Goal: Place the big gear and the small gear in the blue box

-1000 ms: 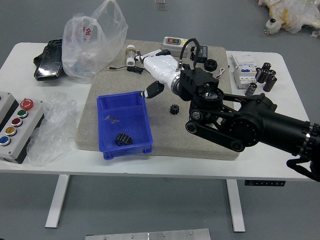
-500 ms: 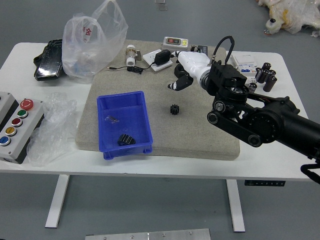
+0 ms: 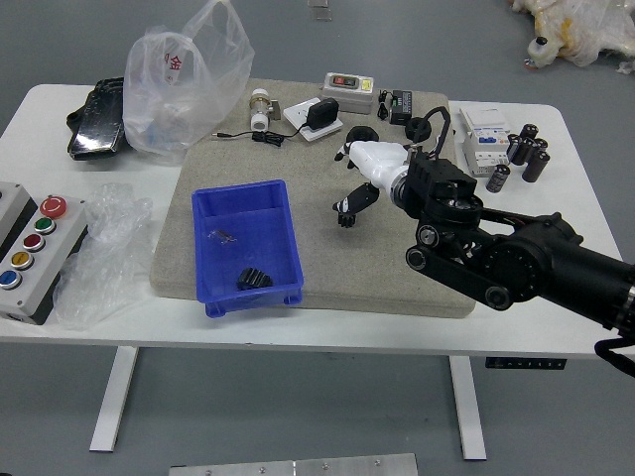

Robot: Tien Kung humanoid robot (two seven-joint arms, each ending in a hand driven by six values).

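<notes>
My right hand [image 3: 381, 164]: fingers [image 3: 359, 199] spread, empty. Small gear [image 3: 346, 219] just on near side of lowest fingertip; probably ease nearer, then down.

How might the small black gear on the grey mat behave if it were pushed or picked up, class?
The small black gear looks solid, so it would probably stay stiff when gripped. Its toothed edge may catch on the grey mat, making it bump along rather than roll smoothly. Being so small beside the blue box, it is likely easy to lift.
</notes>
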